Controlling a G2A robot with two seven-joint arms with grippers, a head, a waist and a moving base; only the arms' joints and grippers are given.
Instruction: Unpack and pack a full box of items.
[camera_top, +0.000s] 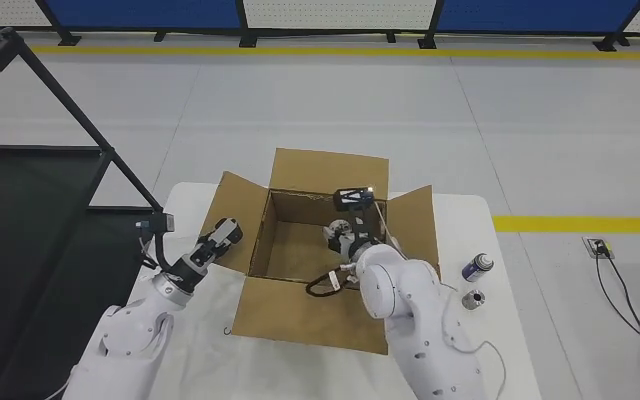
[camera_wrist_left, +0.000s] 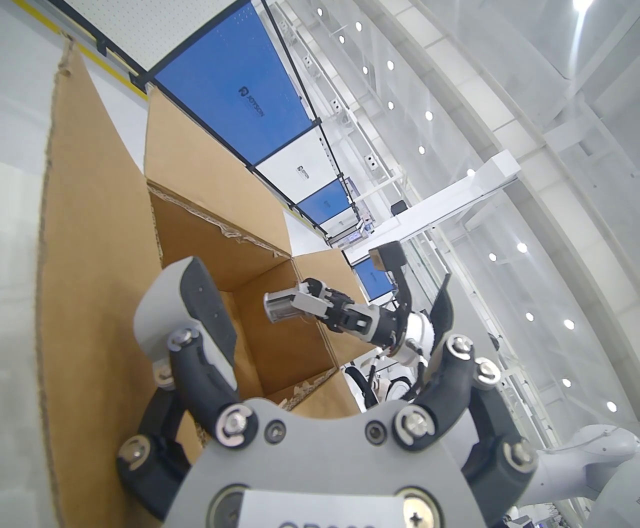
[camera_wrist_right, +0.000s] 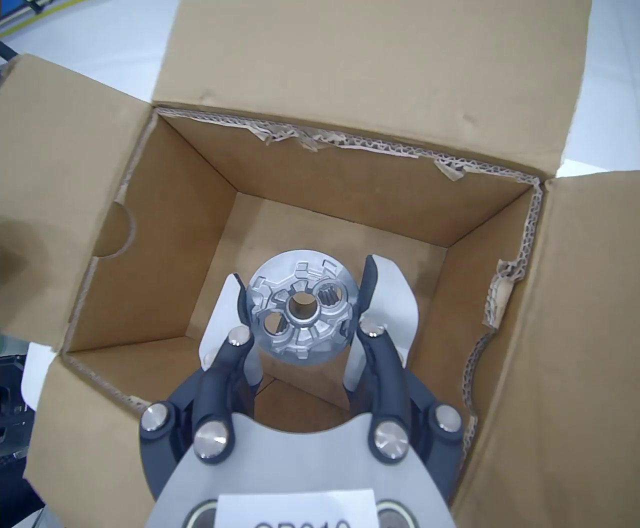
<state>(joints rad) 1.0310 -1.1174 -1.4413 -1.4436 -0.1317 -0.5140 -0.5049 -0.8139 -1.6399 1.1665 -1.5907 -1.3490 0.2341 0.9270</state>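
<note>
Box sits open on desk, flaps folded out, inside bare cardboard as far as the right wrist view reaches. Right gripper hangs over the box opening, toward box's right wall in the top view. Its fingers are closed part-way onto the rim of metal disc, a round machined hub with centre bore plus smaller holes. Disc is held by its edge, flat face toward the wrist camera, so the bore axis runs across the gripper's reach, pointing down into box. Box floor lies straight past the disc, nothing between.

Left gripper is outside box, just beside the flap on robot's left, fingers spread wide, holding nothing. Beyond box's right flap, on desk: dark-capped bottle and small metal cylinder, near each other, apart from box.

Judgement: disc is either on its way out or on its way in; bare box plus two items outside fits both, cannot tell which. Key relation: disc sits in right fingers above the opening, so next move likely runs straight down or out across box's right flap. Right arm is nearer those desk items; left arm is well apart from disc. Risk: rim grip on a heavy-looking disc may slip, or clip box's torn edge.
</note>
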